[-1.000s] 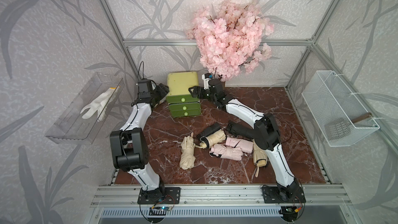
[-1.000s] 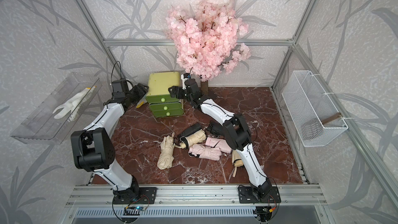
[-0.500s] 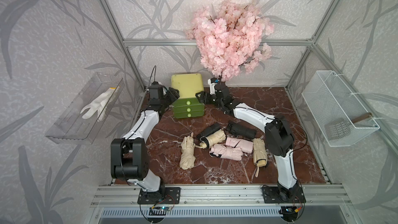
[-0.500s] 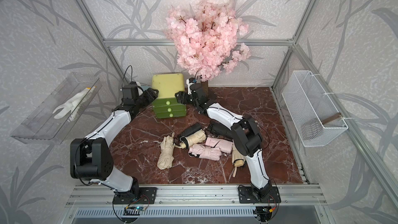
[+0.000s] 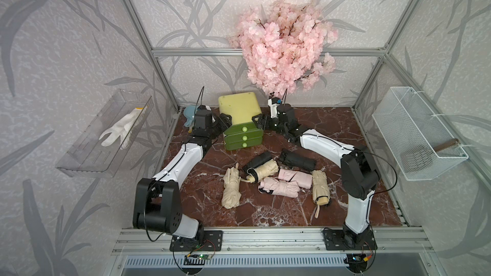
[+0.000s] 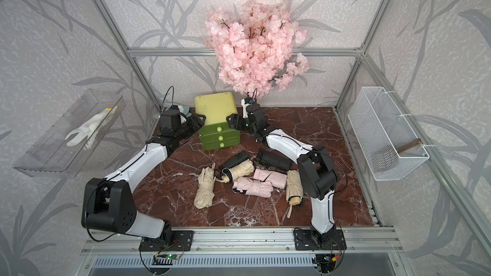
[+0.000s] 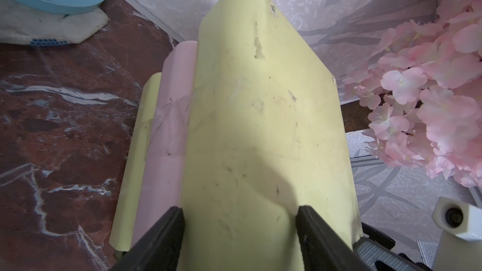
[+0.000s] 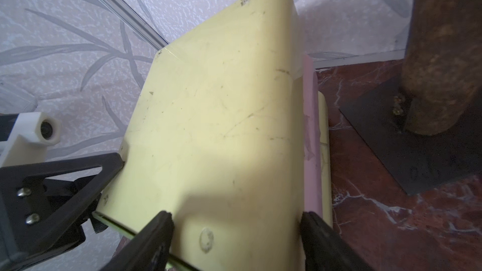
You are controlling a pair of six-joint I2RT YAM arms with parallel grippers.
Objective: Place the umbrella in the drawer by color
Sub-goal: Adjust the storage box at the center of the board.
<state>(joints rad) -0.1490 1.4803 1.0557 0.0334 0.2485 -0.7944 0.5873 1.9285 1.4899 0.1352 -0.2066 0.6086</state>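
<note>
Umbrellas [image 5: 265, 168] all lie in a loose heap on the table [image 5: 332, 118], in front of the cabinet [image 5: 239, 108], whose three green drawers [image 5: 244, 137] are shut. So you've sorted nothing yet, and the whole job is left. Your left gripper [image 5: 224, 122] and right gripper [image 5: 261, 122] flank the cabinet, each gripping a side of it. The pink umbrellas [image 5: 279, 187] lie flat, long axes roughly side to side; the beige umbrella [image 5: 231, 188] runs front to back.
</note>
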